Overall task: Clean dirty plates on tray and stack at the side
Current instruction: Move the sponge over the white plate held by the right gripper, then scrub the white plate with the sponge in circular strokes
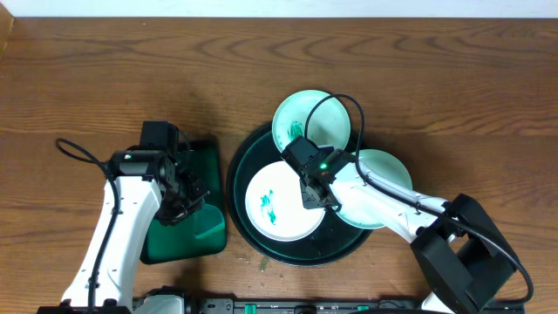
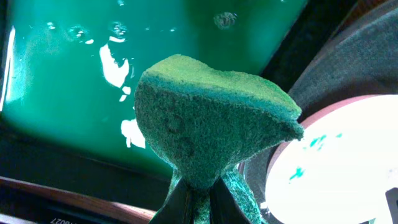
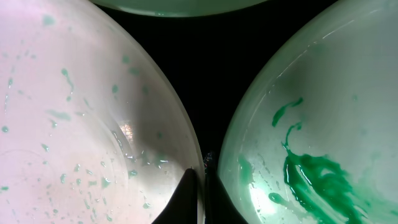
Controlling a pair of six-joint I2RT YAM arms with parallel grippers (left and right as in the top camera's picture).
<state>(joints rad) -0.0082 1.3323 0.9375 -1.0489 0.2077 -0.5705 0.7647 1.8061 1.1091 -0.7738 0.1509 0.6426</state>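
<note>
A white plate (image 1: 277,208) with green stains lies in the round dark tray (image 1: 239,202). My right gripper (image 1: 314,188) is shut on that plate's right rim; in the right wrist view the jaws (image 3: 198,190) pinch the edge of the wet white plate (image 3: 74,124). A second plate (image 1: 307,118) with a green smear sits on the tray's far rim and shows in the right wrist view (image 3: 323,143). A third pale plate (image 1: 384,174) lies on the tray's right rim, under the right arm. My left gripper (image 1: 179,202) is shut on a green sponge (image 2: 211,124) over the green basin (image 1: 196,231).
The green basin (image 2: 124,68) holds liquid and stands just left of the tray. The tray's dark rim (image 2: 354,56) and the white plate (image 2: 339,162) show beside the sponge in the left wrist view. Bare wooden table (image 1: 105,70) surrounds them.
</note>
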